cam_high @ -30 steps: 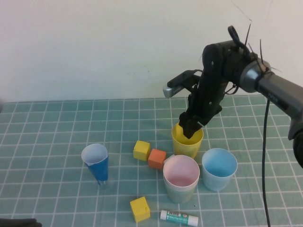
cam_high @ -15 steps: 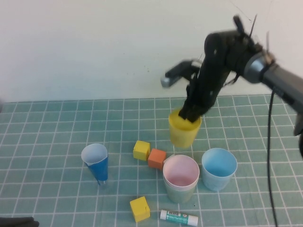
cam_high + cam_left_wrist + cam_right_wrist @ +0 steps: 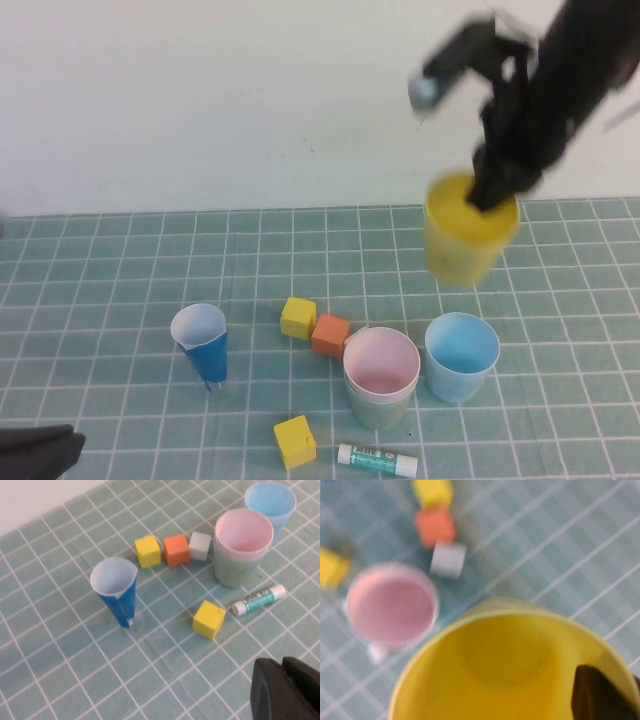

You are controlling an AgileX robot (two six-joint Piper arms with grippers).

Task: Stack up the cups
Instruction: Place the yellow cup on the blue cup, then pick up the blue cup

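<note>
My right gripper (image 3: 492,198) is shut on the rim of the yellow cup (image 3: 467,232) and holds it in the air, above and behind the other cups. The yellow cup fills the right wrist view (image 3: 505,665), one finger inside its rim. The pink cup (image 3: 381,363) sits nested in the pale green cup (image 3: 378,405) near the front; they also show in the left wrist view (image 3: 243,532). The light blue cup (image 3: 461,352) stands upright right beside them. My left gripper (image 3: 280,680) is shut and empty, parked high at the front left.
A narrow dark-blue cone cup (image 3: 204,345) stands at the left. A yellow cube (image 3: 298,317), an orange cube (image 3: 331,334) and a white cube (image 3: 200,545) lie behind the pink cup. Another yellow cube (image 3: 295,441) and a glue stick (image 3: 378,459) lie at the front.
My right gripper has lifted the yellow cup off the table and carried it up and to the right. The other cups have not moved, and the left arm has moved up slightly.
</note>
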